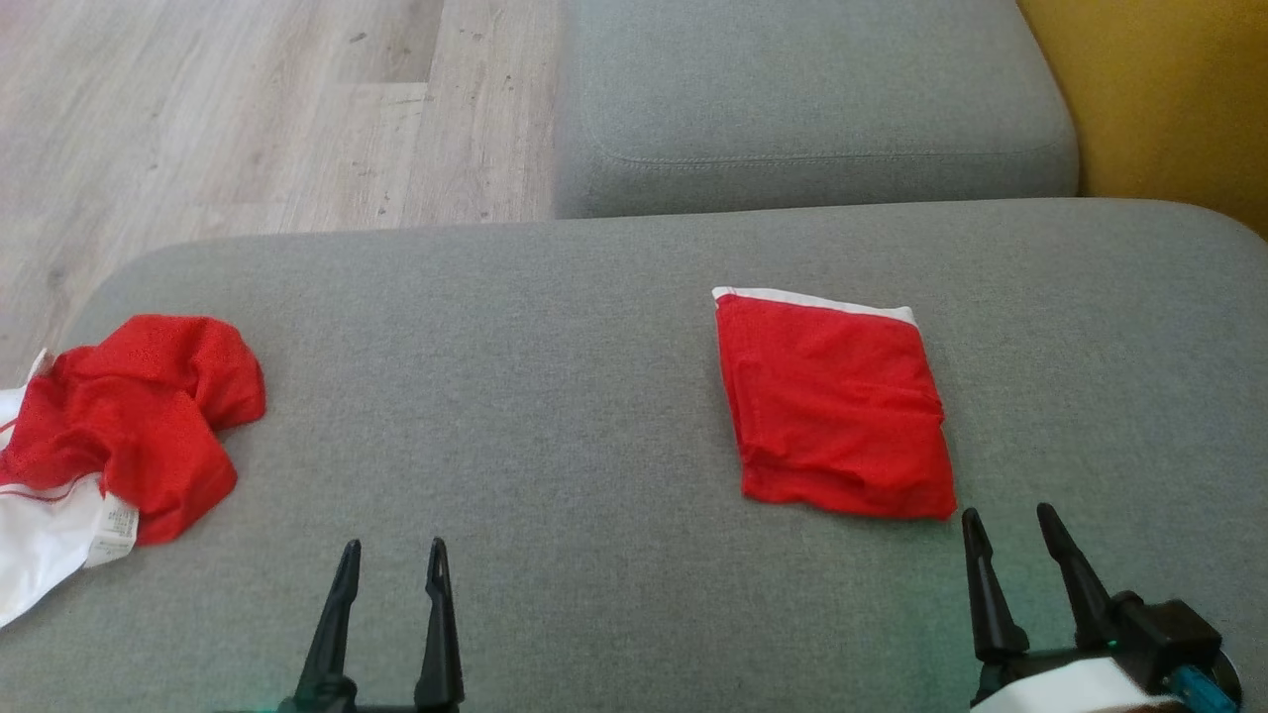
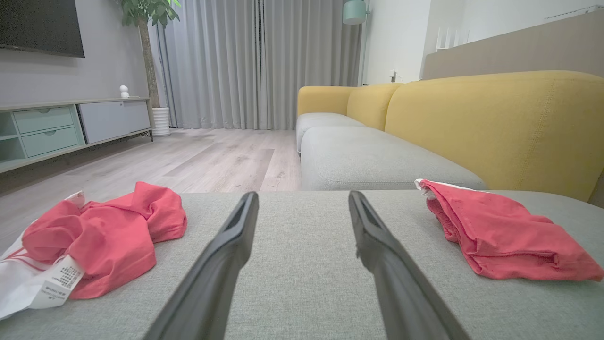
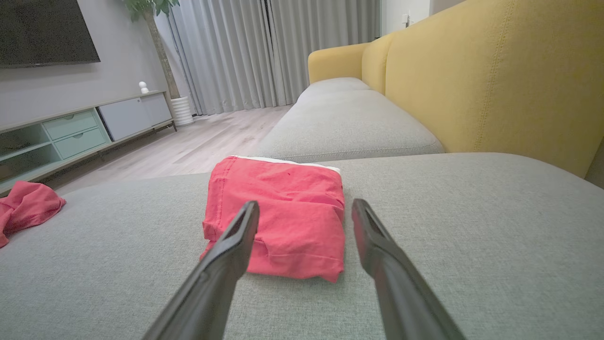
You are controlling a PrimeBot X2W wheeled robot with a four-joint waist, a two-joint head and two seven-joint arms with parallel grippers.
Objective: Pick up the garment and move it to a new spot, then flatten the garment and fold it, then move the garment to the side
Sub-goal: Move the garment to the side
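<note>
A crumpled red and white garment (image 1: 129, 421) lies at the left edge of the grey sofa seat (image 1: 555, 376), its white part and label hanging toward the edge; the left wrist view has it at the left (image 2: 99, 238). A second red garment (image 1: 837, 406), folded into a neat rectangle with a white band, rests right of centre (image 3: 283, 215) (image 2: 500, 233). My left gripper (image 1: 393, 557) stands open at the lower middle, over bare cushion between the two. My right gripper (image 1: 1010, 525) is open just below the folded garment's near right corner, nothing between its fingers.
A second grey seat cushion (image 1: 812, 99) lies beyond the seam, with the yellow sofa back (image 1: 1169, 99) along the right. Wooden floor (image 1: 248, 109) drops away at the far left. A TV cabinet (image 2: 56, 127), curtains and a potted plant stand across the room.
</note>
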